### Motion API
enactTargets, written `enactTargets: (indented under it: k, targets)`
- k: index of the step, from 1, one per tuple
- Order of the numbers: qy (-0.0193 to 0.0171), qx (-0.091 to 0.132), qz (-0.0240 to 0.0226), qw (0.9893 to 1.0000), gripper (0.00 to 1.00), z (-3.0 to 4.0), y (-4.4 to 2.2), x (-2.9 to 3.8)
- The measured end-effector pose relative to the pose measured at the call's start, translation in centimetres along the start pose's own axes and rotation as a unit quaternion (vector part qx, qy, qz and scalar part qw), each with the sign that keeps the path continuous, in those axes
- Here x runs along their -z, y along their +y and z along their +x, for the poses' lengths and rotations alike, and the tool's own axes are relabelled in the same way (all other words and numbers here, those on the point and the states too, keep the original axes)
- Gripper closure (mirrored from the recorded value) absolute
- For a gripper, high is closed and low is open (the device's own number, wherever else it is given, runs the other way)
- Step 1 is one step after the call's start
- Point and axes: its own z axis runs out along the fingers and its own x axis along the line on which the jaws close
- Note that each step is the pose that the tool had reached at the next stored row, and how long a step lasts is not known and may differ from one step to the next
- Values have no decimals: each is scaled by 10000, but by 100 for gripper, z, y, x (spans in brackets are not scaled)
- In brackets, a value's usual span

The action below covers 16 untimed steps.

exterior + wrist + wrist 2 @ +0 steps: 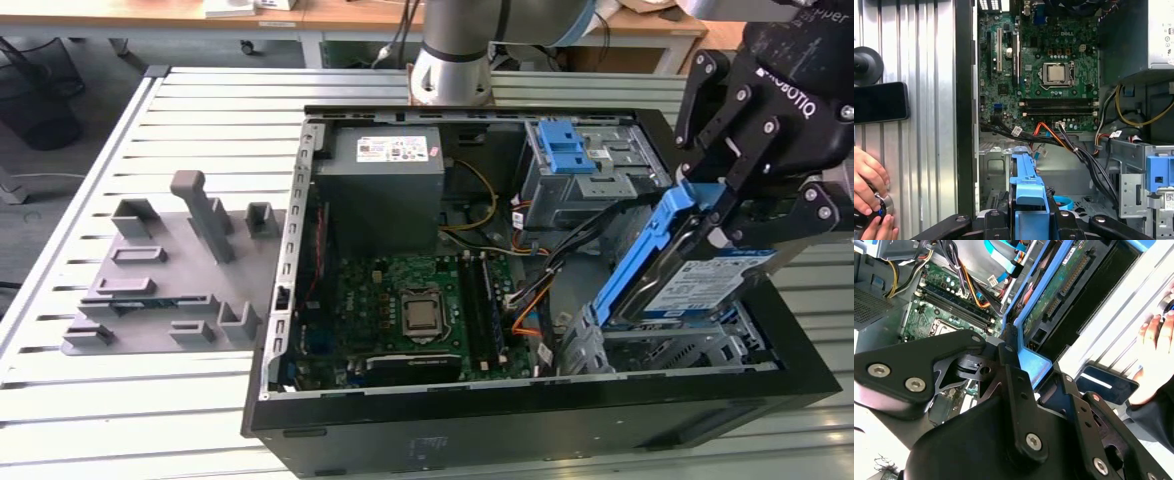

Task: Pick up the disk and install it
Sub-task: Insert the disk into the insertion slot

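The gripper (711, 205) was clamped on the disk (721, 278), its black fingers pinching the upper end of the blue carrier frame (638, 262) from both sides. The disk hung steeply tilted, its white-and-blue label showing in the exterior view, over the corner of the open computer case (521, 392) at the exterior view's right. Its lower end reached down to the grey metal cage (681, 352) in that corner; whether the two touched could not be told.

In the second wrist view the gripper (1030, 364) was closed round the blue frame, and the disk (1054, 290) showed its green circuit-board side running away from the fingers (1013, 371). In the first wrist view the gripper (1028, 222) held the frame edge-on, pointing toward the motherboard (1049, 70).

Inside the case the motherboard (400, 300) lay flat with its bare processor socket (422, 312) near the middle and the power supply (387, 170) beyond it. A grey drive bay (601, 180) topped by a blue latch piece (571, 150) stood just beside the held disk. Bundled cables (527, 290) ran between board and bay.

The case lay on a slatted metal table (200, 110). A grey fixture block (174, 270) sat at the exterior view's left, apart from the case. A person's hand (869, 182) rested on a round silver knob (881, 206) on the table, near a black phone (879, 102)
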Motion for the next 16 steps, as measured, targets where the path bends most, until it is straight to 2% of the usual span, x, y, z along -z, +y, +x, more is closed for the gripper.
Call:
enactTargets:
  k: [16]
  targets:
    - [2, 15, 0, 10000, 64, 11, 0, -29]
